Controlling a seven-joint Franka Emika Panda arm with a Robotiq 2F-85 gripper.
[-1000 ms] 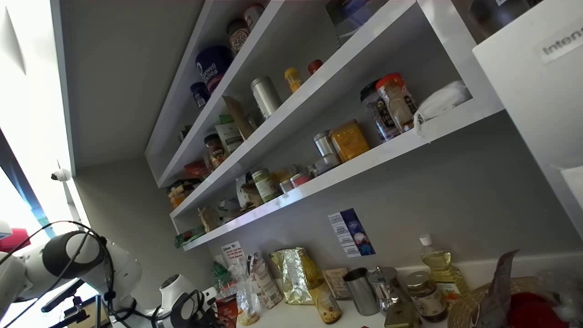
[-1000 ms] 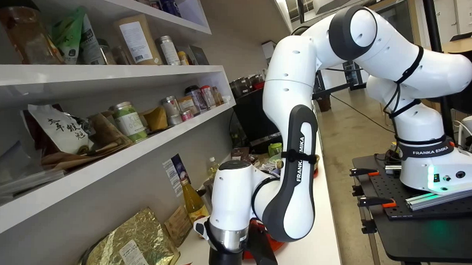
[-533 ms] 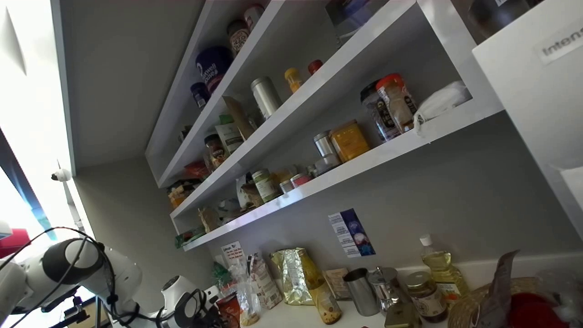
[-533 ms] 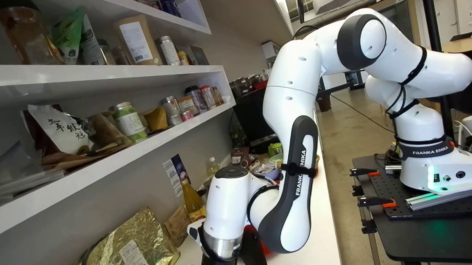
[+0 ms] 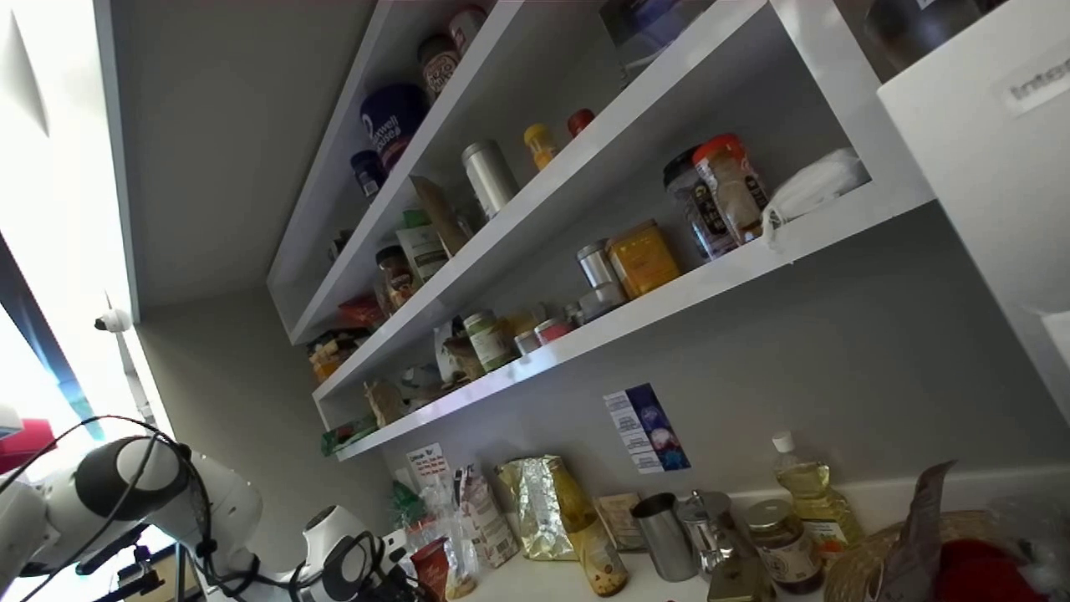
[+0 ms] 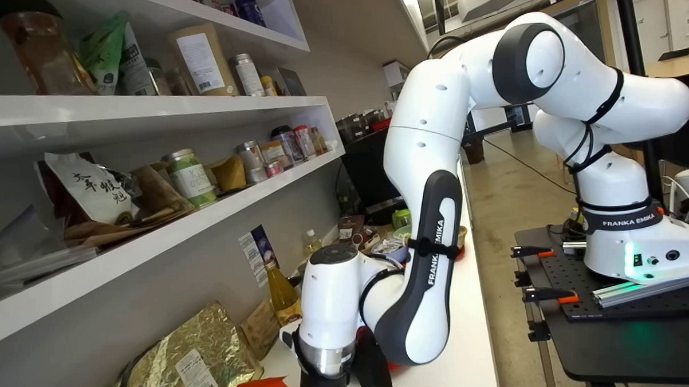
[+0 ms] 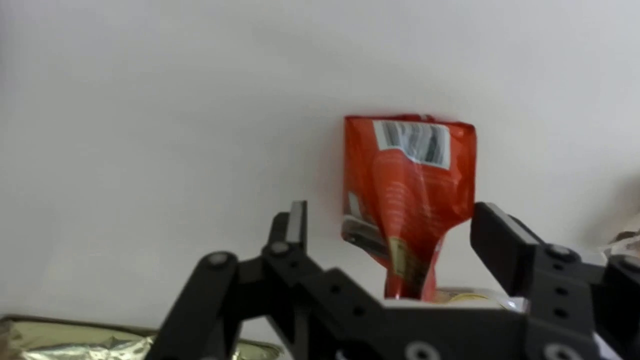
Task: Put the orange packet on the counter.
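Orange-red packet, white barcode label

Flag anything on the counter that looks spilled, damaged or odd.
Only the orange packet stands out: framed by the open gripper in the wrist view, it narrows to a creased end, as if scrunched, perhaps just its fold. No spill shows on the visible counter.

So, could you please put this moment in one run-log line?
tool: open | orange packet: between the fingers, not gripped | counter: behind packet, likely supporting it | right finger contact in wrist view: unclear
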